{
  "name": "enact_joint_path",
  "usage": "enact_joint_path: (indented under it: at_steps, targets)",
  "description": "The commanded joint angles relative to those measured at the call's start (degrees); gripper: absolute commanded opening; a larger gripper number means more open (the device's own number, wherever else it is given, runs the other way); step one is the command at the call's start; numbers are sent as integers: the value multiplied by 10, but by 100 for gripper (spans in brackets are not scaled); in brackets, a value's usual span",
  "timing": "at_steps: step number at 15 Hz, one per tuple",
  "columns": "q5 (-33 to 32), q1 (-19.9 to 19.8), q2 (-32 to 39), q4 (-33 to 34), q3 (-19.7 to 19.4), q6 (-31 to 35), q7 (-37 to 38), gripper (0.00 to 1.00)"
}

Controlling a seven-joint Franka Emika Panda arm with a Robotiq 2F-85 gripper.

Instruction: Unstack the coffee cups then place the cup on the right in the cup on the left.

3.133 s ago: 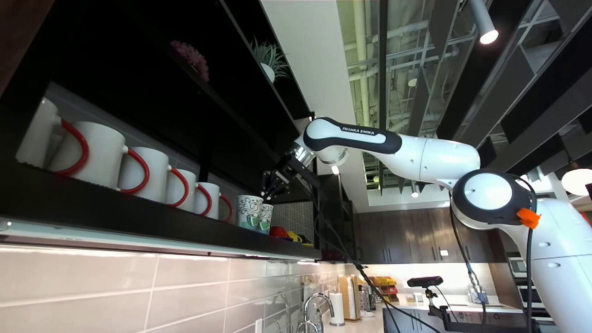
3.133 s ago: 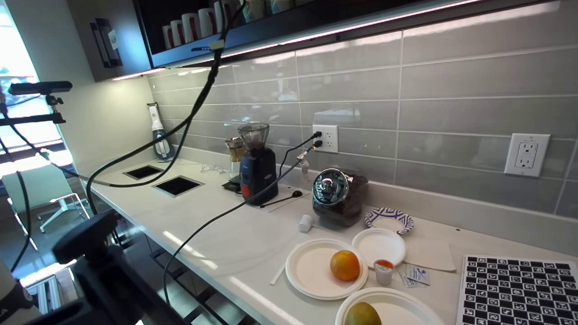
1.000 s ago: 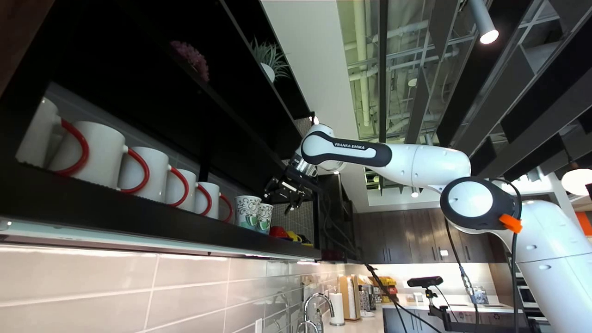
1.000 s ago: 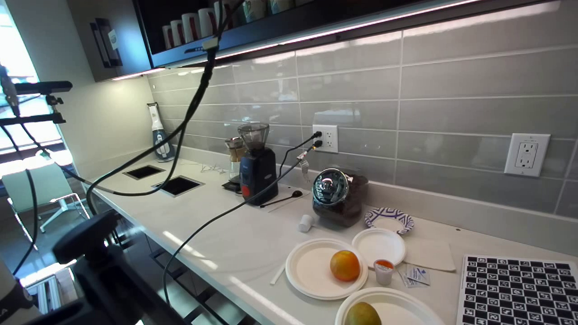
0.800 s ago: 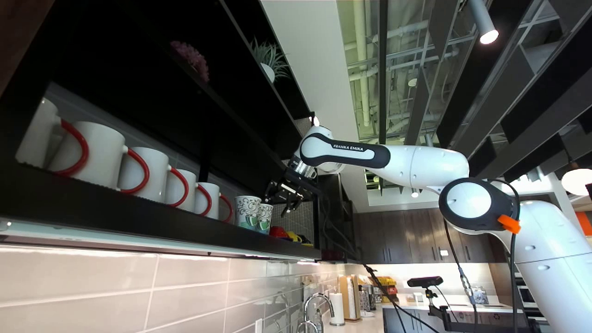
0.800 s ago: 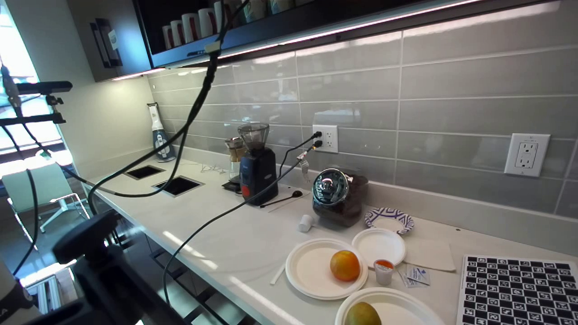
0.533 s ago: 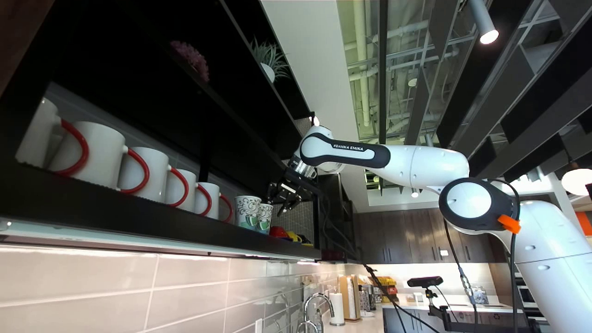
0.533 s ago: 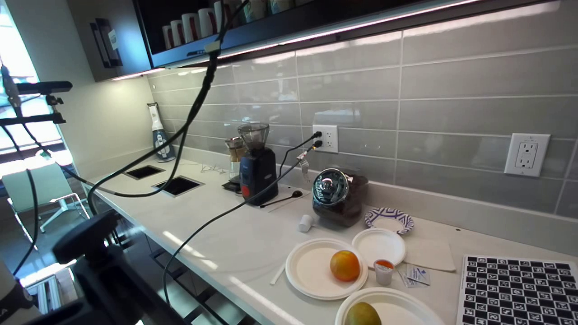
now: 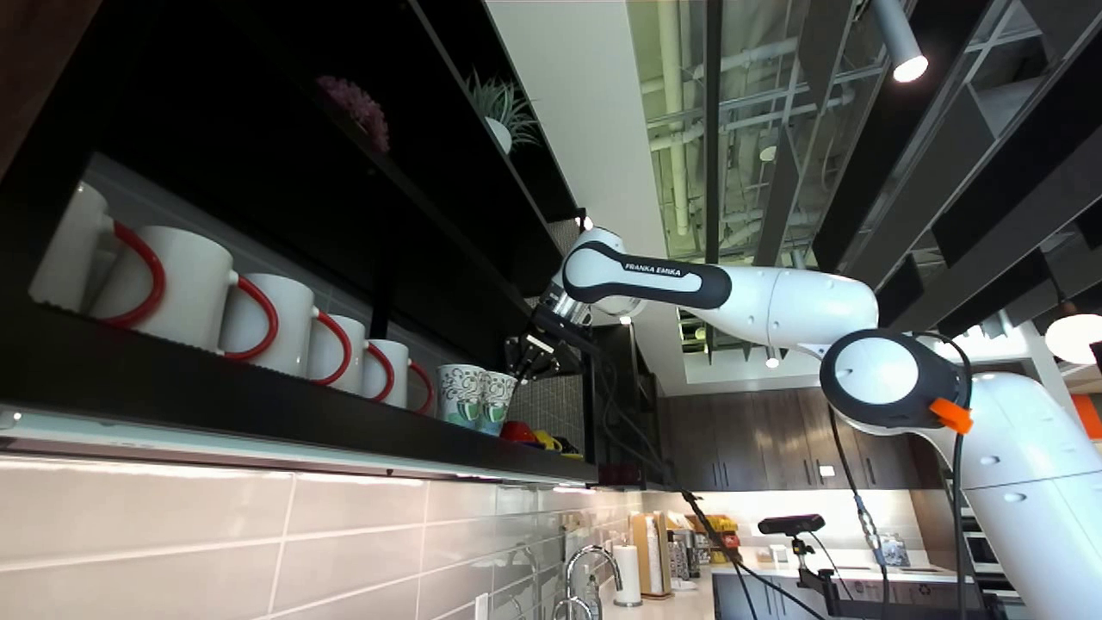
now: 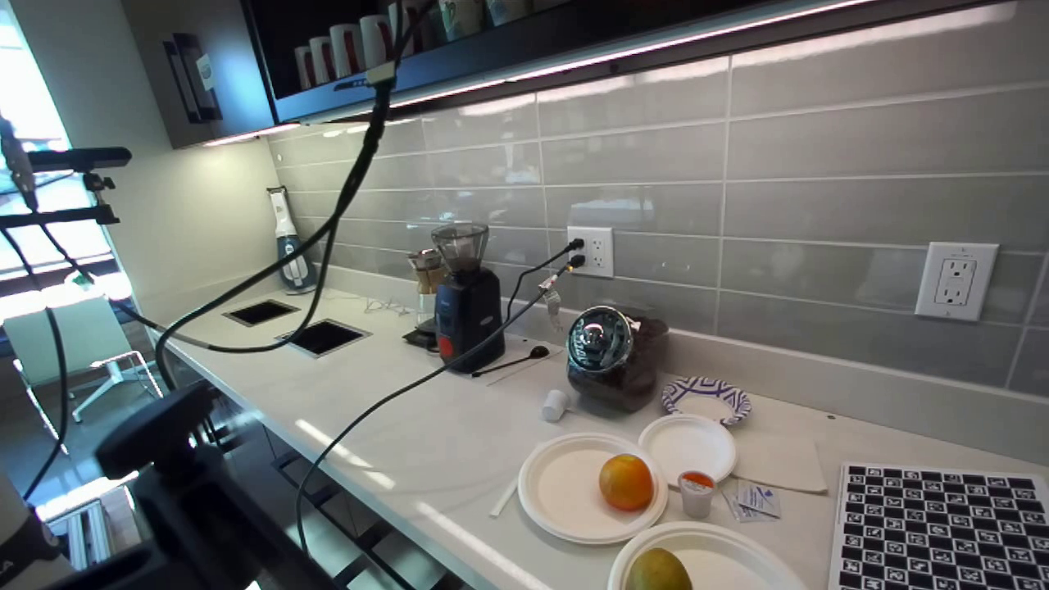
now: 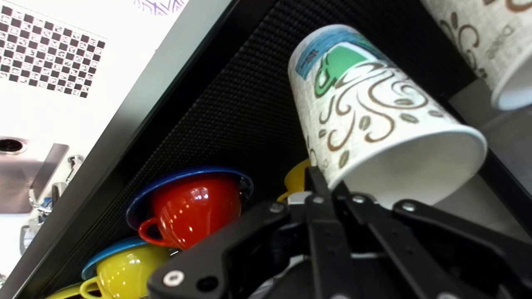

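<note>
Two white paper coffee cups with brown swirls and teal-blue bases stand on the dark shelf. My gripper (image 11: 330,180) is shut on the rim of the right-hand cup (image 11: 374,112), one finger outside its wall and one inside. In an exterior view that cup (image 9: 497,401) is tilted, its mouth leaning toward my gripper (image 9: 523,376); I cannot tell whether its base is off the shelf. The left-hand cup (image 9: 461,394) stands upright beside it and shows partly in the wrist view (image 11: 490,45). An exterior view shows only the cups' lower parts (image 10: 506,11), no gripper.
White mugs (image 9: 185,288) with red handles line the same shelf beyond the left-hand cup. A red cup (image 11: 195,207) and a yellow cup (image 11: 133,265) on saucers sit on the other side. An upper shelf (image 9: 439,224) hangs above. The counter (image 10: 426,442) lies below.
Three seconds ago my gripper was close above the cups, then drew away. Since half a second ago its fingers have come onto the right-hand cup's rim, and that cup has tilted toward it.
</note>
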Motion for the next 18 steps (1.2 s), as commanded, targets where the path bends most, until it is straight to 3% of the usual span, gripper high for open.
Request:
enact_joint_path:
  at_steps: [1, 18]
  targets:
    - [-16, 1, -14, 13, -5, 5, 16, 1]
    - [3, 23, -23, 38, 11, 95, 8, 1]
